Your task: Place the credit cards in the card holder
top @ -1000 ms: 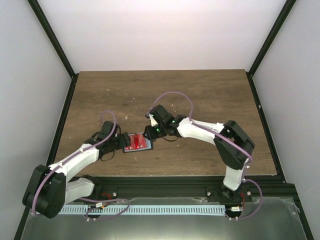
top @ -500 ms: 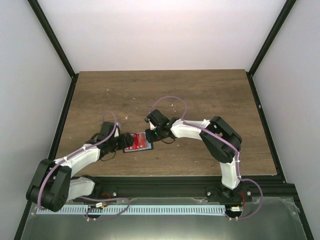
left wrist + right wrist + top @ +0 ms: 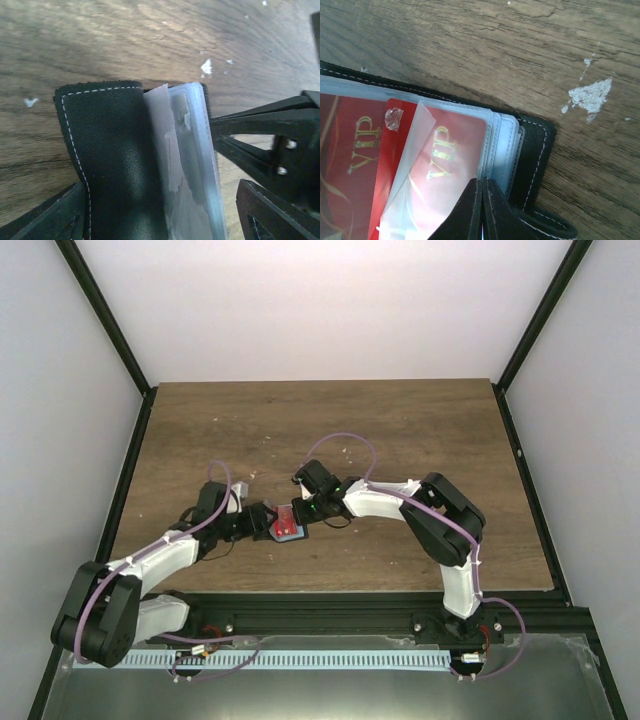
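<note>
1. Top view: the card holder (image 3: 281, 532) lies open on the table (image 3: 400, 430), left of centre near the front edge, with red credit cards (image 3: 288, 521) showing inside. The left gripper (image 3: 248, 523) is at its left edge, the right gripper (image 3: 298, 510) at its right edge.
2. Left wrist: the black stitched cover (image 3: 115, 160) and the clear sleeves (image 3: 192, 165) sit between the left fingers. Jaws are spread wide; cannot tell whether they clamp the holder.
3. Right wrist: the right jaws are closed, tips together at a sleeve edge over a red VIP card. Cannot tell if anything is pinched. 2 red VIP cards sit in sleeves.
</note>
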Controlling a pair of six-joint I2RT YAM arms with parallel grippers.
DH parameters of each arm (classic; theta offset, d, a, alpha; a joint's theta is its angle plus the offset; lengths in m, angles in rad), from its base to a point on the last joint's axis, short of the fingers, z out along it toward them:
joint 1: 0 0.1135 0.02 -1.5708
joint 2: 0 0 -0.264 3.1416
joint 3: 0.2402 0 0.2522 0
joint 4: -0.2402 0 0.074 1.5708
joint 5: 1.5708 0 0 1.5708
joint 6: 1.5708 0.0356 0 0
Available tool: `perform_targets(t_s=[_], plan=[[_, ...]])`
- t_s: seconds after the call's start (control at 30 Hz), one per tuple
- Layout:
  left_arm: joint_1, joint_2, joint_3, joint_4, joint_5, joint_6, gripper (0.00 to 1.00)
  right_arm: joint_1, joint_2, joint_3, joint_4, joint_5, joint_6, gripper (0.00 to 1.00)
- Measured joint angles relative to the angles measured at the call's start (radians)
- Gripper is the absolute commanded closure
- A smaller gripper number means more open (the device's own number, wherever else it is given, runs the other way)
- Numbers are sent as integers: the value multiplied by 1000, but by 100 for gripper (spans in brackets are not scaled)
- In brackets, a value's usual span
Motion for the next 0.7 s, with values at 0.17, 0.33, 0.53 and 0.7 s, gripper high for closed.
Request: perform_targets(t_s=[0.17,0.33,0.53,0.7], plan=[[-8,-13,21,14,50,0,19,0,0,0,0,0,1,97],[-23,8,42,46,80,-3,20,0,0,0,0,0,4,97],[-62,59,75,65,89,-8,21,-1,-6,-6,4,3,7,94],[-94,108,111,76,88,-8,22,-6,-39,-28,-16,-6,6,84]])
